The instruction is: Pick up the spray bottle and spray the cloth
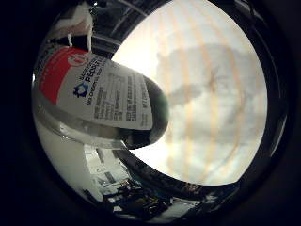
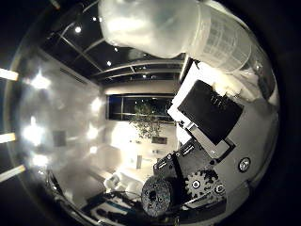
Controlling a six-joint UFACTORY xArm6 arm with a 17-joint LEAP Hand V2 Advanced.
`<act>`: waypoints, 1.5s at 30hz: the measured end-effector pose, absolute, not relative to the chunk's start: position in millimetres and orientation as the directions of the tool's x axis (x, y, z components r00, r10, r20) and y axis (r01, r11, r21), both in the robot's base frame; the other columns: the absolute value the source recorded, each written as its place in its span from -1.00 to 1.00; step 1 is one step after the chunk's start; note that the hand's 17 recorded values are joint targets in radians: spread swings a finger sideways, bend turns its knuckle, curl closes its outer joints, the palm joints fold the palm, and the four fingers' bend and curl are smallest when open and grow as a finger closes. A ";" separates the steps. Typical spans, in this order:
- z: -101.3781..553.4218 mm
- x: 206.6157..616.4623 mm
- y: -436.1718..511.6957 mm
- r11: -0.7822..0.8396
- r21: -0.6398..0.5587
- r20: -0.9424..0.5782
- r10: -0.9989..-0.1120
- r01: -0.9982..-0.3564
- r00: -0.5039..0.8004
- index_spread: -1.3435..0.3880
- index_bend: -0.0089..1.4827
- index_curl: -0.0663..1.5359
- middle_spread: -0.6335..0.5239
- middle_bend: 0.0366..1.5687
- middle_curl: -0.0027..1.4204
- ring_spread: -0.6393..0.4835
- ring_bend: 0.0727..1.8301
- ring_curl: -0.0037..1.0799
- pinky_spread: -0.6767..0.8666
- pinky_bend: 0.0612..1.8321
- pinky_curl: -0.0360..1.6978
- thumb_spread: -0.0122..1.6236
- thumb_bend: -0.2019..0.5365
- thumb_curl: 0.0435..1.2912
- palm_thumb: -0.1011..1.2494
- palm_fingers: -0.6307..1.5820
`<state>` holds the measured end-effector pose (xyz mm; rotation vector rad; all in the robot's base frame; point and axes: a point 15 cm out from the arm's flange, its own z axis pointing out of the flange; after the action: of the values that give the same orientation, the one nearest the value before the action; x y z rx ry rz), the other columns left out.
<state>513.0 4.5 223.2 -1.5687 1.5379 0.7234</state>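
The spray bottle [image 1: 103, 94] lies close against my palm. In the right little finger side palm view it shows a red and white printed label and a dark end. In the right thumb side palm view its translucent white body [image 2: 179, 33] fills the edge next to my right hand [image 2: 212, 122], whose black and white fingers curl against it. Beyond the bottle lies a pale surface with faint orange stripes [image 1: 212, 104], which may be the cloth. A dark shadow falls on it.
The right thumb side palm view looks out at a room with bright ceiling lights [image 2: 38, 85], a plant [image 2: 146, 118] and pale furniture [image 2: 122, 174] far off. Cluttered items [image 1: 141, 193] show past the edge of the pale surface.
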 end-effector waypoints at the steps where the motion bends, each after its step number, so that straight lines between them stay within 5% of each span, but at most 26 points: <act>1: 223.8 508.5 6.5 0.019 -0.145 -0.826 -0.552 -0.989 0.110 0.30 0.48 0.05 -0.06 0.72 -0.14 -0.14 0.61 0.08 -0.35 0.33 0.05 -0.14 -0.50 0.20 0.67 0.64; 8: 252.8 482.0 57.1 -0.344 -0.045 -0.690 -0.669 -0.938 0.278 0.30 0.49 0.05 -0.05 0.73 -0.15 -0.14 0.61 0.08 -0.34 0.27 0.15 -0.16 -0.51 0.24 0.66 0.64; 20: 271.6 438.6 159.0 -0.631 0.130 -0.541 -0.691 -0.765 0.479 0.30 0.49 0.05 -0.05 0.74 -0.16 -0.14 0.62 0.08 -0.36 0.19 0.28 -0.18 -0.51 0.28 0.64 0.64; 31: 254.1 416.9 212.1 -0.699 0.328 -0.410 -0.711 -0.635 0.572 0.30 0.48 0.06 -0.05 0.73 -0.17 -0.14 0.62 0.07 -0.37 0.15 0.36 -0.19 -0.51 0.31 0.62 0.65; 45: 214.3 405.6 228.5 -0.665 0.491 -0.150 -0.701 -0.563 0.697 0.30 0.48 0.07 -0.06 0.74 -0.17 -0.14 0.62 0.07 -0.38 0.12 0.39 -0.21 -0.51 0.31 0.60 0.65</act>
<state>405.6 228.5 214.3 -3.2679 1.2821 0.6017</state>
